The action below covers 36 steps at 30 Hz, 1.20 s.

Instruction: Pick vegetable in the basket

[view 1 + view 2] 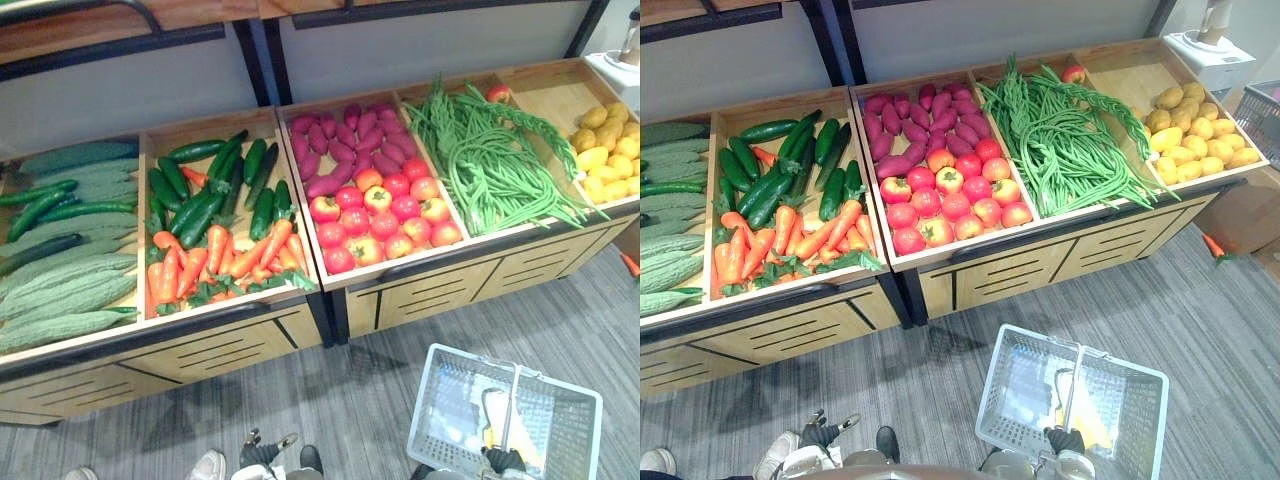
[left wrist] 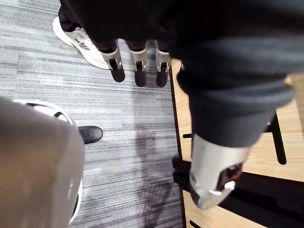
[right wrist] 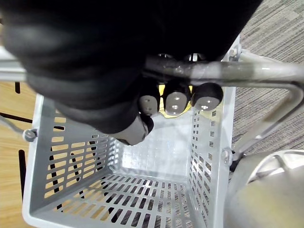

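- A long wooden stand [image 1: 420, 295] runs across in front of the robot, split into open bins.
- The leftmost bin holds pale ridged gourds [image 1: 70, 290] with a few dark cucumbers among them.
- The next bin has cucumbers [image 1: 195, 205] at the back and carrots [image 1: 215, 250] at the front.
- The middle bin has purple sweet potatoes [image 1: 335, 145] behind and red round fruits [image 1: 385, 220] in front; tomatoes or apples, I cannot tell which.
- Further right lie long green beans [image 1: 490, 165], then yellow potatoes [image 1: 608, 150] in the end bin.
- Every vegetable I can see lies in these bins, in the basket or on the floor.
- The grey mesh basket [image 1: 432, 395] hangs low on the robot's right, apart from the stand. Something yellow shows in it behind the fingers in the right wrist view.
- The right hand [image 3: 175, 100] has its fingers curled tight round the basket's metal handle [image 3: 247, 71].
- The left hand [image 2: 139, 64] hangs beside the stand's front, fingers straight and a little apart, holding nothing.
- A person's white shoe [image 2: 80, 40] stands on the grey carpet just past those fingers.
- One stray carrot [image 1: 1212, 246] lies on the floor at the stand's right end, and a second basket [image 1: 1265, 115] stands past that end.
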Available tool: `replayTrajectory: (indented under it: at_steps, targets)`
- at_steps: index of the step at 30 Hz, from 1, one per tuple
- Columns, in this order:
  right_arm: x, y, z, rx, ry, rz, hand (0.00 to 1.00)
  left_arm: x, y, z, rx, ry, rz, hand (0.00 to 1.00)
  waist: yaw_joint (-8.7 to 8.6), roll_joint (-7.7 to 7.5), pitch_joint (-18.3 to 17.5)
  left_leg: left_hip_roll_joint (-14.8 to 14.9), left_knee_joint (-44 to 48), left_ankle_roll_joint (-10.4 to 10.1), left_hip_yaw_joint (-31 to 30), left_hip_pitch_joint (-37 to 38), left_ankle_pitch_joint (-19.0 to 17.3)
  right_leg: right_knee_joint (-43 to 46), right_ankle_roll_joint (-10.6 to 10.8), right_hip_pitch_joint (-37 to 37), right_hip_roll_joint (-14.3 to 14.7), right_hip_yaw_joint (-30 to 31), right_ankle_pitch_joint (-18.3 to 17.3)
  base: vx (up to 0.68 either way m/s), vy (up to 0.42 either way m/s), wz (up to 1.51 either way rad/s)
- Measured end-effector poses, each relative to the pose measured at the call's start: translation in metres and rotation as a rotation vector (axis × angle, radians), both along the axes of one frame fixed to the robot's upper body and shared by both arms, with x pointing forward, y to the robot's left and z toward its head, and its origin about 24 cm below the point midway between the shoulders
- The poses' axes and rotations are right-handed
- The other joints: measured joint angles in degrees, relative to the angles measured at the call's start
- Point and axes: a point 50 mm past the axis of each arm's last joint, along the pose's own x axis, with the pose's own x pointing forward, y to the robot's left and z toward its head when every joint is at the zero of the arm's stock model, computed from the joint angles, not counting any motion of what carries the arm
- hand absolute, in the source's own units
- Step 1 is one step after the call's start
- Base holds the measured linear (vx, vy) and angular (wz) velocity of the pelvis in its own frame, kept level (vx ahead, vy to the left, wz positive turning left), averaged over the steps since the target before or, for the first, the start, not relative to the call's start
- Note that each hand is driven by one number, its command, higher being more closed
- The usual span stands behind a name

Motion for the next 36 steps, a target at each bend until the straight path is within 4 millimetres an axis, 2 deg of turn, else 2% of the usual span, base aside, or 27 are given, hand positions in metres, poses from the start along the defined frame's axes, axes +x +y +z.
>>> replayTrajectory:
  at_steps: [7, 8, 18, 22, 24, 29, 33, 36]
  targets:
    - [0.005, 0.003, 0.000, 0.004, 0.001, 0.028, 1.00, 0.003, 0.003, 0.001, 0.026, 0.003, -0.078, 0.00, -0.38, -0.64, 0.41, -1.76, -1.27, 0.14, -1.47, -0.07, 0.52, 0.41, 0.61, 0.24, -1.08, -1.18, 0.37, 0.05, 0.030, 0.11]
    - [0.018, 0.021, -0.001, 0.031, 0.007, 0.152, 1.00, 0.000, 0.026, 0.002, 0.088, 0.053, -0.123, 0.00, -1.43, -4.02, 1.42, -2.91, -1.72, -0.06, -1.93, 1.08, 0.36, -2.83, 1.17, 2.97, -0.68, -0.81, 1.58, 0.00, 0.000, 0.00]
    - [0.017, 0.021, -0.002, 0.038, 0.017, 0.152, 1.00, -0.006, 0.026, 0.000, 0.078, 0.070, -0.106, 0.00, -1.47, -4.01, 1.41, -2.94, -1.73, -0.07, -1.31, 3.69, 0.36, -3.41, 1.25, 5.50, -0.41, -0.21, 1.63, 0.00, -0.003, -0.02]
    - [0.011, 0.020, -0.004, 0.044, 0.029, 0.145, 1.00, -0.008, 0.027, 0.000, 0.068, 0.066, -0.084, 0.00, -1.64, -3.70, 1.20, -2.65, -1.76, -0.05, -4.60, 3.94, 0.37, -3.46, 1.21, 7.06, 0.25, -0.23, 1.61, -0.01, -0.018, 0.28]
    - [0.008, 0.019, -0.004, 0.048, 0.034, 0.132, 1.00, -0.002, 0.025, 0.002, 0.072, 0.040, -0.084, 0.00, -1.67, -3.66, 1.14, -2.66, -1.79, -0.03, -6.63, 3.56, 0.38, -3.28, 1.03, 7.44, 0.40, -0.29, 1.50, -0.04, -0.002, 0.43]
    - [-0.001, 0.017, -0.005, 0.028, 0.030, 0.120, 1.00, 0.031, 0.013, 0.030, 0.255, -0.164, -0.154, 0.00, -1.59, -3.47, 0.55, -3.26, -1.81, 0.64, -12.07, 0.66, 1.06, -2.37, 0.25, 7.05, 0.34, 0.00, 0.94, -0.06, 0.015, 0.47]
    - [-0.002, 0.017, -0.004, 0.001, 0.022, 0.122, 1.00, 0.053, 0.030, 0.070, 0.448, -0.369, -0.008, 0.00, -1.38, -3.12, 0.30, -3.34, -1.81, 0.77, -11.75, 0.51, 1.10, -2.93, -0.65, 7.00, 0.55, 2.12, -0.07, -0.08, 0.001, 0.04]
    - [-0.006, 0.017, -0.005, -0.013, 0.031, 0.125, 1.00, 0.068, 0.044, 0.107, 0.569, -0.538, 0.128, 0.00, -1.27, -2.66, -0.46, -3.08, -1.81, 0.82, -10.49, 0.53, 1.16, -3.55, -0.61, 6.90, 0.80, 3.08, -0.08, -0.03, -0.010, -0.13]
